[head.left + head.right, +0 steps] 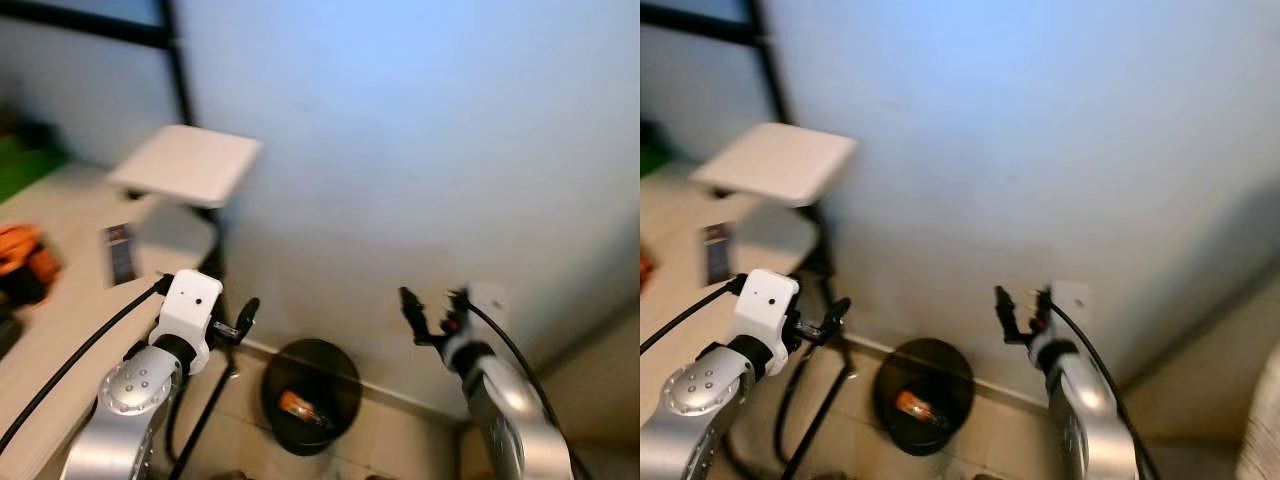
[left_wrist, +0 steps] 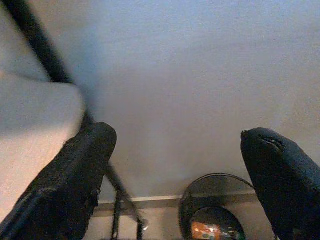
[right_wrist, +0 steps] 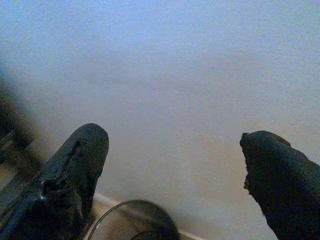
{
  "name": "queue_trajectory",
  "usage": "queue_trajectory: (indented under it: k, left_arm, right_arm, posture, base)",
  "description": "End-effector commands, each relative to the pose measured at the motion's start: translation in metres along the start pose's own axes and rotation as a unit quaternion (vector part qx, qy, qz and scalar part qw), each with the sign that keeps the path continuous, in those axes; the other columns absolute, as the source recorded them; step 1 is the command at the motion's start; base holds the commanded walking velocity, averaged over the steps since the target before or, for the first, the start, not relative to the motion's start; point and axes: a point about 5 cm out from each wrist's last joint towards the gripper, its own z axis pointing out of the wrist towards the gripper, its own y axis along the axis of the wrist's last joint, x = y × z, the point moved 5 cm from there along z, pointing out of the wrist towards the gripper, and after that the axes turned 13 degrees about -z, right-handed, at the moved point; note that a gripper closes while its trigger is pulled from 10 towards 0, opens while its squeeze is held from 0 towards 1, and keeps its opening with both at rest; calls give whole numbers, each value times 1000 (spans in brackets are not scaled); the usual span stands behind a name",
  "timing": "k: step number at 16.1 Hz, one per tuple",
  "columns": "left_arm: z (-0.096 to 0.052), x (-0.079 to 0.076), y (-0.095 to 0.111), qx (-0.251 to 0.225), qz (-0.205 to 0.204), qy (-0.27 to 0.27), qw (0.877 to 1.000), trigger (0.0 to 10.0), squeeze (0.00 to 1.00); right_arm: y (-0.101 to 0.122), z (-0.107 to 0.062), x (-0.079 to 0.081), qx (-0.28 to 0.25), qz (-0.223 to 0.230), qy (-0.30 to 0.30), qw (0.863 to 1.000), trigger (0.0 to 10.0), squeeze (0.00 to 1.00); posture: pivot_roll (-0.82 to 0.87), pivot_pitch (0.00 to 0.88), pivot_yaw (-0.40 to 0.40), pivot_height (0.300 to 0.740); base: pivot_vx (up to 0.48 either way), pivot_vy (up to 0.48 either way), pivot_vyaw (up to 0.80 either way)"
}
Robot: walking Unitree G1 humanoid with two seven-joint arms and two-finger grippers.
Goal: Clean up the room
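With both the left gripper (image 1: 245, 318) and right gripper (image 1: 432, 312) spread and empty, you should turn toward the orange clutter (image 1: 25, 258) at the frame's left edge before reaching, since the bin (image 1: 310, 395) sits bottom centre.

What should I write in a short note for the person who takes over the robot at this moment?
Left tool: open, empty, raised near the desk edge.
Right tool: open, empty, raised toward the wall.
Black bin: on the floor at the wall, between and below the two tools; an orange item already lies inside.
Still on the desk: an orange object, a green one at the far left, and a small dark item. The view is blurred, so I cannot identify them.
Left: probably fetching the desk items next.
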Motion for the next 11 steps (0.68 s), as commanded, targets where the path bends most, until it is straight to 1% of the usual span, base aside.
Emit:
queue_trajectory:
  k: [1,3,4,6,7,10,11]
  left_arm:
    - [-2,3,2,-1,5,10,1000,10000,0]
    - [-2,7,2,-2,3,21,1000,10000,0]
    - [-3,10,3,-2,7,26,1000,10000,0]
    - [-4,15,5,-2,11,31,999,10000,0]
    - [-4,20,7,-2,16,36,999,10000,0]
    - [-5,21,6,-3,17,42,999,10000,0]
    - [-7,22,7,-7,11,50,999,10000,0]
  right_arm:
    - [13,-1,-8,-22,7,-23,999,10000,1000]
    - [14,-1,-2,-21,14,0,1000,10000,1000]
    - [18,-2,5,-34,8,21,999,10000,1000]
    - [21,-1,6,-40,9,16,999,10000,1000]
    - [23,0,8,-44,3,19,999,10000,1000]
    - [22,2,9,-43,-3,27,999,10000,1000]
    - [24,3,13,-44,-4,39,998,10000,1000]
  posture:
    - [10,0,-36,740]
    - [20,0,-21,740]
    - [26,0,-11,740]
    - [33,0,5,740]
    - [35,0,14,740]
    - [48,0,-2,740]
    - [53,0,-12,740]
  base:
    - [0,0,-788]
    - [0,0,-788]
    - [0,0,-788]
    - [0,0,-788]
    - [0,0,-788]
    - [0,0,-788]
    - [0,0,-788]
